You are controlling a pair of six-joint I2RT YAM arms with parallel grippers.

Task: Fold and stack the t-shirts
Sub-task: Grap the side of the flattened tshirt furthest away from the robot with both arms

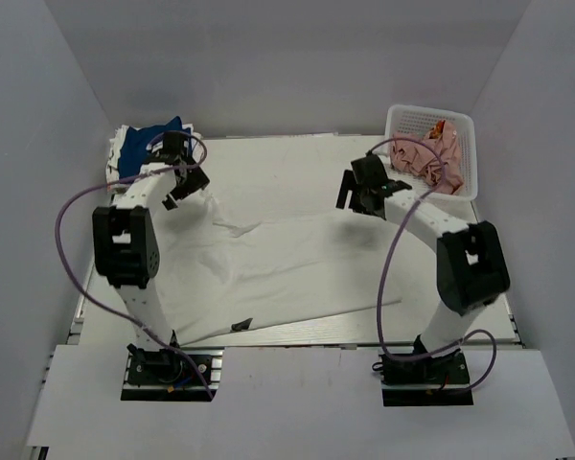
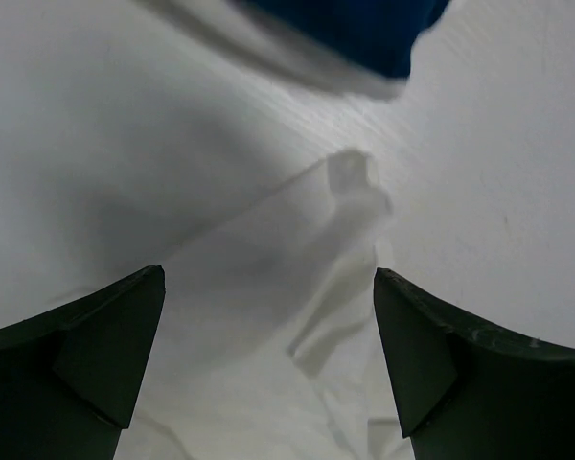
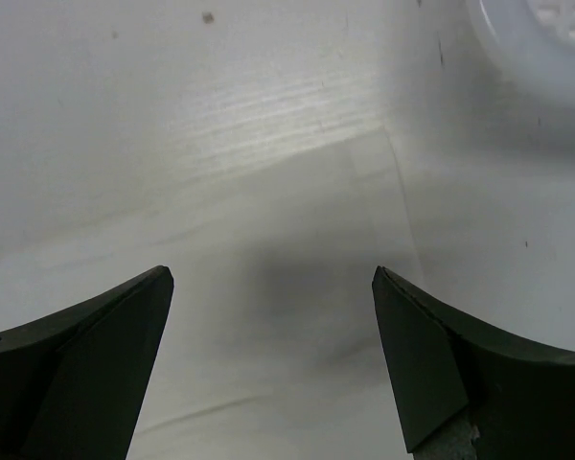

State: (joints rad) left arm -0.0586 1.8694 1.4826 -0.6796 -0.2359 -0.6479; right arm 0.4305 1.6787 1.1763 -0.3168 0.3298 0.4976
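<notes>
Left tool and right tool hover wide open and empty over the white t-shirt spread on the table, where each should pinch a far edge squarely and lift together.

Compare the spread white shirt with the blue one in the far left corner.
The white t-shirt lies spread open across the middle of the table; the blue t-shirt sits compact at the far left corner. The white t-shirt covers far more area than the blue t-shirt. Both are soft cloth.
</notes>
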